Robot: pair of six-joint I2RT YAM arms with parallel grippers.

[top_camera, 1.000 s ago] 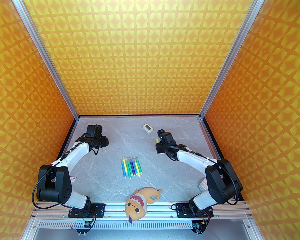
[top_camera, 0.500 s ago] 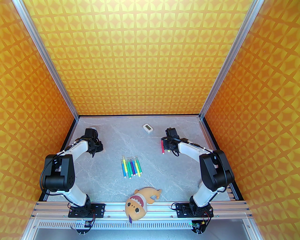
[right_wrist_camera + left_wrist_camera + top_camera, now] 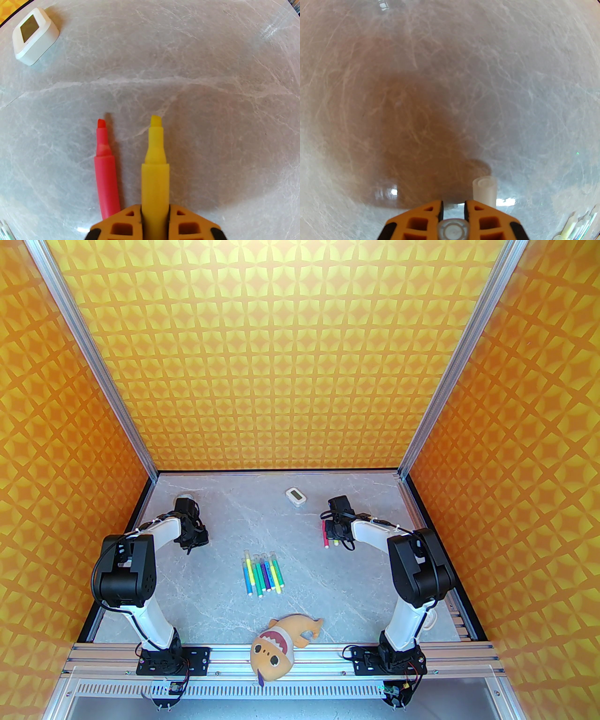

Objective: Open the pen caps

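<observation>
My left gripper [image 3: 453, 204] is shut on a pale translucent pen cap [image 3: 452, 230], seen end-on between the orange fingers. Just right of those fingers, a second cap [image 3: 485, 191] stands upright on the table. My right gripper [image 3: 154, 207] is shut on an uncapped yellow pen [image 3: 154, 164], held low over the table with its tip pointing away. A red pen [image 3: 105, 168], also uncapped, lies close on its left, and from above both the red pen [image 3: 324, 534] and the yellow pen [image 3: 336, 542] show. Several capped pens [image 3: 262, 573] lie in a row mid-table.
A small white device with a screen [image 3: 295, 497] sits at the back centre, also in the right wrist view [image 3: 32, 36]. A plush fish [image 3: 281, 643] rests at the near edge between the arm bases. The grey marble table [image 3: 225, 521] is walled in orange.
The right gripper has swung down and right with the yellow pen, uncovering the red pen beside it. The left gripper has drawn back to the left. Both elbows have moved forward and down.
</observation>
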